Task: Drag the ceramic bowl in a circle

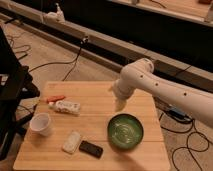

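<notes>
The ceramic bowl point(125, 132) is wide, round, shallow and glossy green with faint rings inside. It sits on the wooden table point(95, 110) toward the front right. My white arm reaches in from the right, and my gripper point(119, 105) hangs well above the bowl, slightly left of its centre. It points down and does not visibly touch the bowl.
A white cup point(41, 124) stands at the table's left. A white packet point(66, 106) with an orange item point(55, 99) lies behind it. A pale bar point(72, 142) and a black phone-like object point(91, 148) lie left of the bowl. Cables run across the floor.
</notes>
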